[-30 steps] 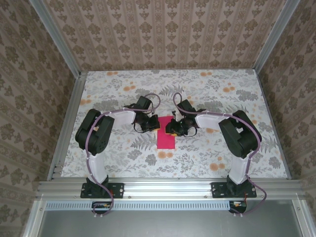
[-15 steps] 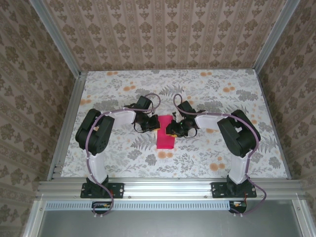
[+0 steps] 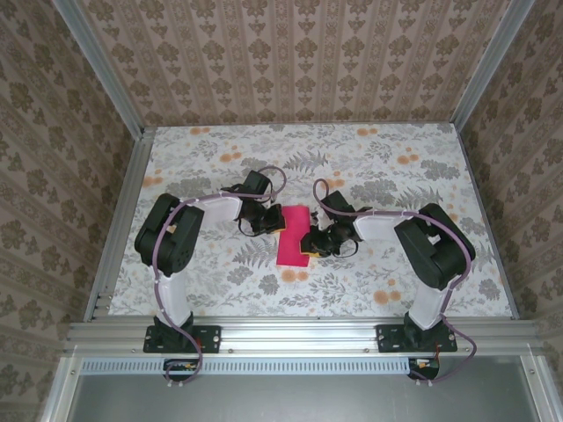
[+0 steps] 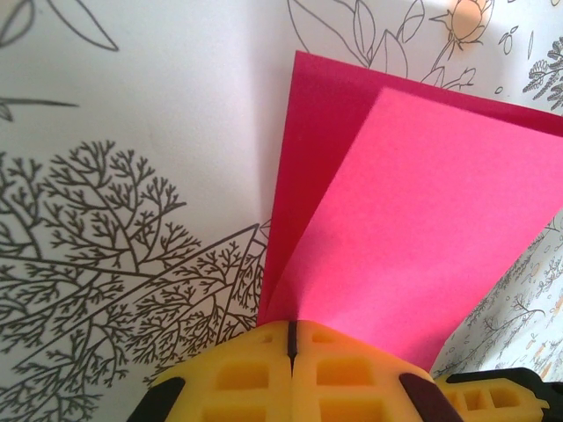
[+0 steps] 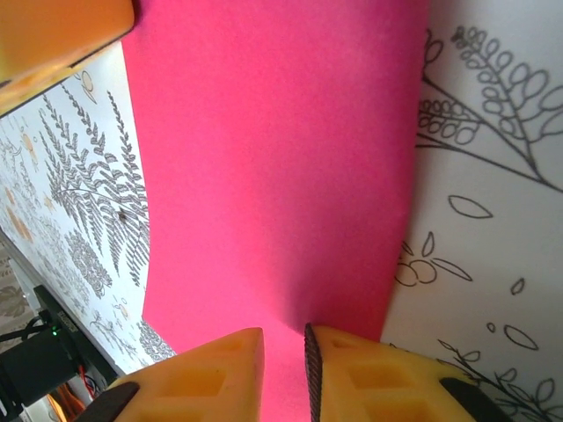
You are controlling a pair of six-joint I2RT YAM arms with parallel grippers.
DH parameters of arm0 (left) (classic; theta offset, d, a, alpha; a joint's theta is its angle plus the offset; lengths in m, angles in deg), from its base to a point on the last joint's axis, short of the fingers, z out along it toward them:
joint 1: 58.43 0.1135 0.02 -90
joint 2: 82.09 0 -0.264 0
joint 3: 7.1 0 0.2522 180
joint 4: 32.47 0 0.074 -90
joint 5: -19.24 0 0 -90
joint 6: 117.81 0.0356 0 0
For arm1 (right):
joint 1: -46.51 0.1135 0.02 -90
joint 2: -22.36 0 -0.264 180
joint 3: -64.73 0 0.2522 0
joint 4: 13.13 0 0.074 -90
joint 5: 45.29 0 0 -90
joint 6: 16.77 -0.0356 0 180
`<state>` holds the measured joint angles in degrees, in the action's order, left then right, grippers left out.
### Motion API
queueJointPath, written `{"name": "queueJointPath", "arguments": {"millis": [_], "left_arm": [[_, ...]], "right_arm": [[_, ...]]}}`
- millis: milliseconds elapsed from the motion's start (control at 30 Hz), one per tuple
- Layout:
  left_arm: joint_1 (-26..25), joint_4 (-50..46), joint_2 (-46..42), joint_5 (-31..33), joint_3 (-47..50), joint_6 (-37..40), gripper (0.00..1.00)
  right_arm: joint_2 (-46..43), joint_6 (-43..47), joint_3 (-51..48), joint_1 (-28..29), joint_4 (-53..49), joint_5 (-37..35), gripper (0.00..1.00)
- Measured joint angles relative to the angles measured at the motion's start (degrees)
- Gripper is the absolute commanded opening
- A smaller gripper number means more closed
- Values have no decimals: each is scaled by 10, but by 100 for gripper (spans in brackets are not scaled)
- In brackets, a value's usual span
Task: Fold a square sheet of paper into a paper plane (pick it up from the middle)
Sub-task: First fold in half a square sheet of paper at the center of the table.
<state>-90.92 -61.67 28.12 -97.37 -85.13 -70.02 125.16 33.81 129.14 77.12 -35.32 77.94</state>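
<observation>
The square sheet of paper (image 3: 293,236) is magenta-pink and lies folded over into a narrow strip on the flowered tablecloth, between the two arms. My left gripper (image 3: 274,223) is shut on its left edge. In the left wrist view the yellow fingers (image 4: 255,369) meet at the left gripper (image 4: 290,327), and the paper (image 4: 422,229) rises from them in two layers. My right gripper (image 3: 309,246) is at the strip's near right edge. In the right wrist view the right gripper (image 5: 283,338) has a narrow gap between its jaws, with the paper (image 5: 273,158) showing through it.
The flowered tablecloth (image 3: 369,167) covers the table, with aluminium rails (image 3: 123,220) along its sides and near edge. Patterned walls enclose the cell. The left gripper's yellow finger (image 5: 53,26) shows at the top left of the right wrist view.
My right gripper has slid along the paper's right edge toward the near end, and its jaws have narrowed. The left gripper has stayed shut on the paper.
</observation>
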Motion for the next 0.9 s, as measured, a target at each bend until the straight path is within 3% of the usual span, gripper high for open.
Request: {"name": "queueJointPath", "arguments": {"millis": [633,900], "left_arm": [[0,-5,2,0,-4,0,0],[0,-9,3,-1,-7,0,0]], "right_arm": [[-29,-5,-35,36,-19,-6,13],[-39,-11,-31,35,-24,-11,15]]}}
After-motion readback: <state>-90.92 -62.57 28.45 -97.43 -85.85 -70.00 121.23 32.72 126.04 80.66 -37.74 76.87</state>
